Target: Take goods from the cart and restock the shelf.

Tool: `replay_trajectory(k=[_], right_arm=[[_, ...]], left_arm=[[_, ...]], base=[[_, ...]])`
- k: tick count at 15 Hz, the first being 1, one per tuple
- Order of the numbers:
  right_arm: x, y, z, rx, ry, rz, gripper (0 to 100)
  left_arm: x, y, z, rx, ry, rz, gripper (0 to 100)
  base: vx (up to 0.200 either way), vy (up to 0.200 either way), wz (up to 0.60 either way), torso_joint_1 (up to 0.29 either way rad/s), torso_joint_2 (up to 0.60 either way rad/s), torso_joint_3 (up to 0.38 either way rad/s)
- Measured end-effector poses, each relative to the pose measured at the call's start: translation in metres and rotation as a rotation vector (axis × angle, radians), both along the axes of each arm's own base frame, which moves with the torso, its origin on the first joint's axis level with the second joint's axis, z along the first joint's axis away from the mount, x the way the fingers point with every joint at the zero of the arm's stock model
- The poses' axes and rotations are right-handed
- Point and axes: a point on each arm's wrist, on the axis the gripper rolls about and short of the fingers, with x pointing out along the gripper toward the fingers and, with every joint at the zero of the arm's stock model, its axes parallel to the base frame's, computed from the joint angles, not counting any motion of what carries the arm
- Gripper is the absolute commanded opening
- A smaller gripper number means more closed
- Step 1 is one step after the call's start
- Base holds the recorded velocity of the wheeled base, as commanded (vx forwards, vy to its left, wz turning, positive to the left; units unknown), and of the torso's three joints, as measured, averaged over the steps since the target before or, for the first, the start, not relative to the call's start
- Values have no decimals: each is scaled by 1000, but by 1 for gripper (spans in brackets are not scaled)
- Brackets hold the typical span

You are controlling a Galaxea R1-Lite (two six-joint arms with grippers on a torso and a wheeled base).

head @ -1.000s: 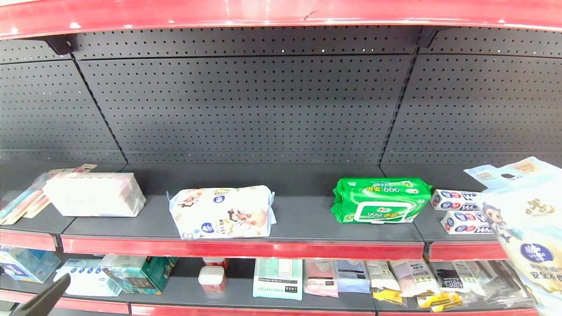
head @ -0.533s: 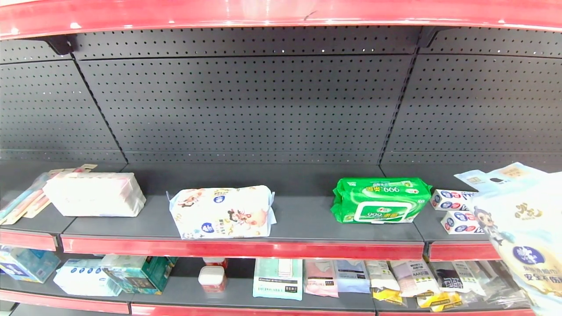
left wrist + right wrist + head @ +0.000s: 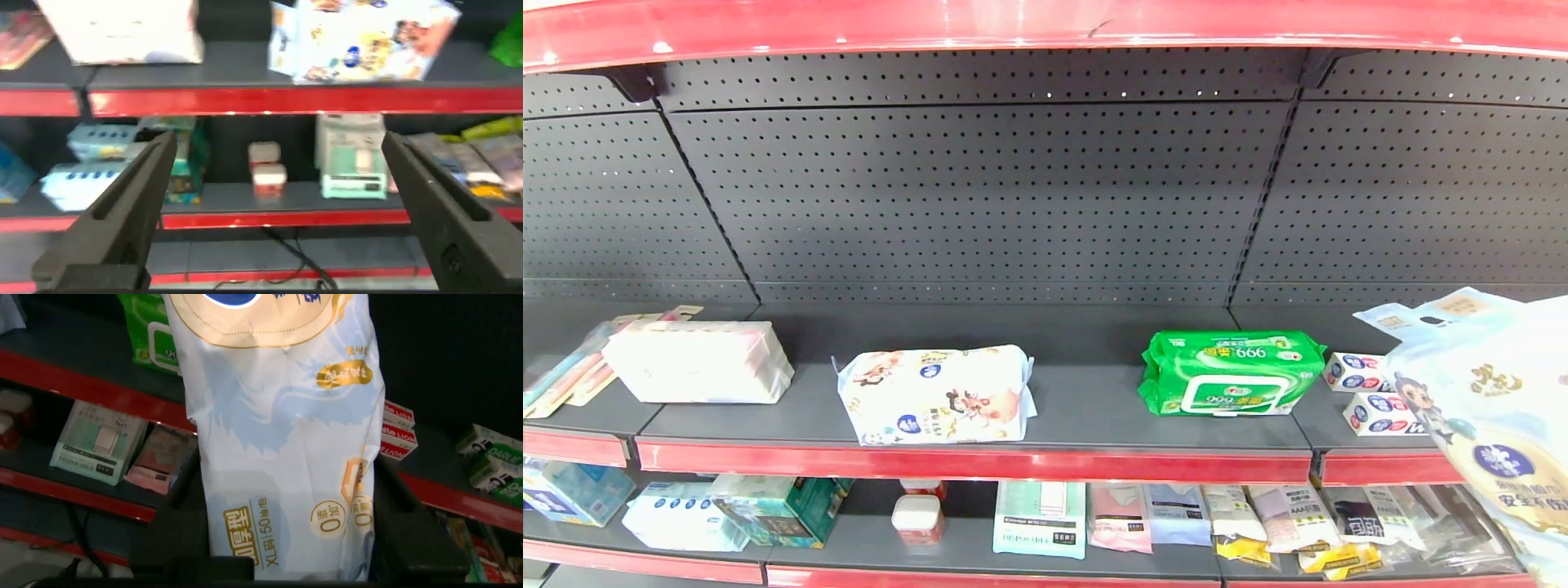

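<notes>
Bag: big pale-blue bag (image 3: 1490, 425) w/ cartoon print, held up at the right end of the middle shelf (image 3: 980, 462), in front of it.
Axis: long axis near upright in head view, leaning a bit. Handle-tab end is up and twd the left, other end runs off the lower right corner.
My right gripper (image 3: 282, 539): clamped on the bag's lower part, a finger on each side, bag pinched between.
Change: over the last sec the bag has slid left, now covers more of the small white-blue boxes (image 3: 1362, 390).
Neighbours: green wipes pack (image 3: 1232, 372) just left of those boxes; cartoon-print pack (image 3: 935, 394) mid-shelf, well apart.
My left gripper (image 3: 278, 204): fingers spread wide, nothing in them, low in front of the lower shelves.
</notes>
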Motion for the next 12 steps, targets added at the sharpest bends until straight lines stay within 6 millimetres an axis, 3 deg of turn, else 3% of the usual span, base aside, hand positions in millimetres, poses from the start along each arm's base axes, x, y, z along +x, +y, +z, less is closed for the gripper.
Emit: replay_trajectory(k=[2, 5, 12], right_arm=[[2, 0, 1, 3, 8, -1, 0], [5, 0, 1, 4, 25, 4, 0], [7, 0, 3, 1, 30, 2, 0]], left_arm=[[0, -2, 0, 49, -11, -103, 100], [1, 1, 0, 50, -1, 50, 100], [13, 3, -11, 23, -124, 118, 100]], base=[[0, 0, 0, 0, 0, 0], [0, 0, 0, 0, 0, 0], [0, 0, 0, 0, 0, 0]])
